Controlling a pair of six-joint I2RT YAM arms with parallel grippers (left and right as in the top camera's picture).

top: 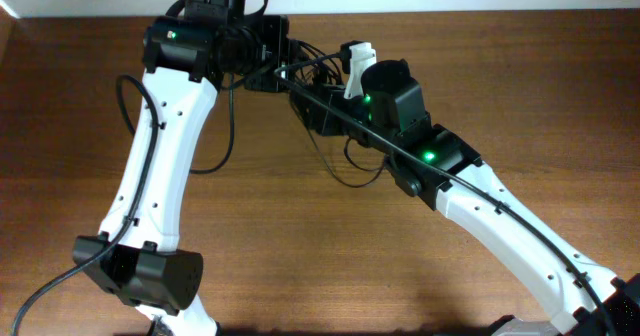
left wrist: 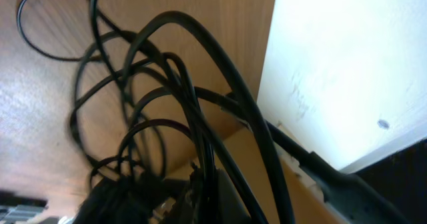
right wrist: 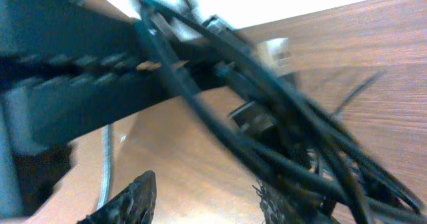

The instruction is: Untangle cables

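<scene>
The cables (top: 318, 68) are a bunch of thin black strands lifted off the table at the far middle, with a loose loop hanging down toward the table. A white plug (top: 358, 64) sticks out of the bunch. My left gripper (top: 272, 71) grips the bunch; in the left wrist view the cables (left wrist: 180, 84) fan out in loops from its jaws (left wrist: 200, 197). My right gripper (top: 302, 94) is right beside the bunch. In the right wrist view its fingers (right wrist: 203, 184) are wide apart, with the cables (right wrist: 267, 117) crossing above and over the right finger.
The wooden table (top: 300, 256) ends at a white wall (left wrist: 347, 64) just behind the grippers. The two arms meet and nearly cross at the far middle. The left arm's own thick cable (top: 228, 126) loops beside its forearm.
</scene>
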